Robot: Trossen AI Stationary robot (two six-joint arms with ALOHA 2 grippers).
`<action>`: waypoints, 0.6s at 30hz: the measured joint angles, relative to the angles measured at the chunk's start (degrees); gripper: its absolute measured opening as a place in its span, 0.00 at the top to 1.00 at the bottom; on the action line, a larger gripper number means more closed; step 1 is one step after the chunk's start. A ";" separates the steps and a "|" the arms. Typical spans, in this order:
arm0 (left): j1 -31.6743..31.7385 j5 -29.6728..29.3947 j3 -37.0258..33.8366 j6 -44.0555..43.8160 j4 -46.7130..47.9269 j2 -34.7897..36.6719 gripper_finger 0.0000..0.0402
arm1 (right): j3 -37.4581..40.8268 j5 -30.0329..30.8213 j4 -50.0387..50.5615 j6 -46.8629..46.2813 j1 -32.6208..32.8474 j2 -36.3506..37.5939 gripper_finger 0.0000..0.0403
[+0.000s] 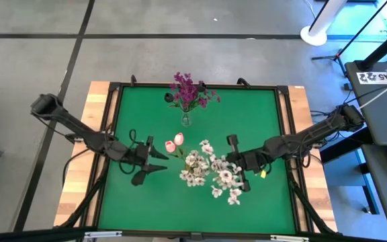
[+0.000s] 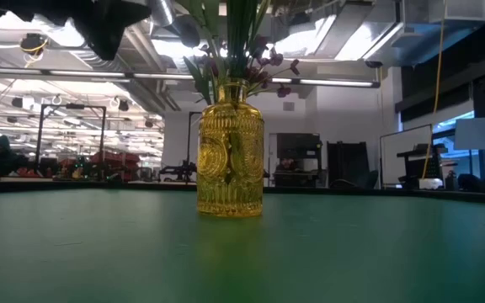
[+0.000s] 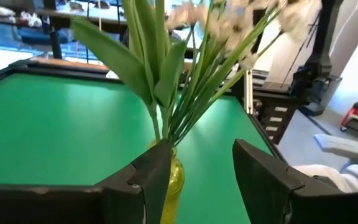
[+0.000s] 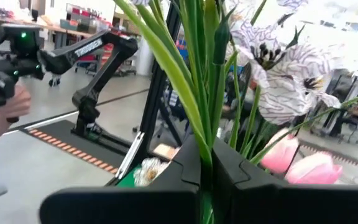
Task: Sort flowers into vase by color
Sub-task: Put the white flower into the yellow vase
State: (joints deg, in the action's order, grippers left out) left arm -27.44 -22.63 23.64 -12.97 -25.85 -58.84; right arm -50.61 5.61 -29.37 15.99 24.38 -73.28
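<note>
High view showed the right gripper [image 1: 237, 169] clamped on white flowers [image 1: 213, 171] mid-table, the left gripper [image 1: 154, 163] spread empty beside; a slipping stem could topple that crowded vase [image 3: 174, 180].

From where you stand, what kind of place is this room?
Probably a robotics lab or open workshop. A green table holds a yellow vase, bare ceiling pipes run overhead, and another robot arm stands on the concrete floor.
</note>
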 joint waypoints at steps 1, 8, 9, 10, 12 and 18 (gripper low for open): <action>0.00 -0.02 0.00 -0.36 -0.61 -1.01 0.58 | 0.00 -0.03 -0.71 0.75 0.00 0.00 0.98; 0.02 -0.02 0.00 -3.39 -3.94 -7.27 0.58 | 0.00 -0.16 -4.41 4.10 -0.50 -1.63 0.98; 0.02 -0.01 0.00 -3.41 -4.89 -8.04 0.58 | 0.00 -0.28 -5.37 4.19 -0.56 -2.42 0.98; 0.02 -0.02 0.00 -3.41 -5.78 -8.81 0.58 | 0.00 -0.36 -5.77 4.22 -1.03 -3.16 0.98; 0.04 -0.02 0.00 -3.42 -7.34 -10.11 0.58 | 0.00 -0.66 -7.18 4.17 -2.07 -5.00 0.98; 0.48 -0.04 0.02 -3.48 -10.37 -12.83 0.58 | 0.00 -0.64 -10.98 3.99 -4.74 -9.91 0.98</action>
State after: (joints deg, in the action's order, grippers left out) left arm -26.96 -22.68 23.66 -16.45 -36.22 -71.67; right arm -50.61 4.96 -40.36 19.98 19.64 -83.19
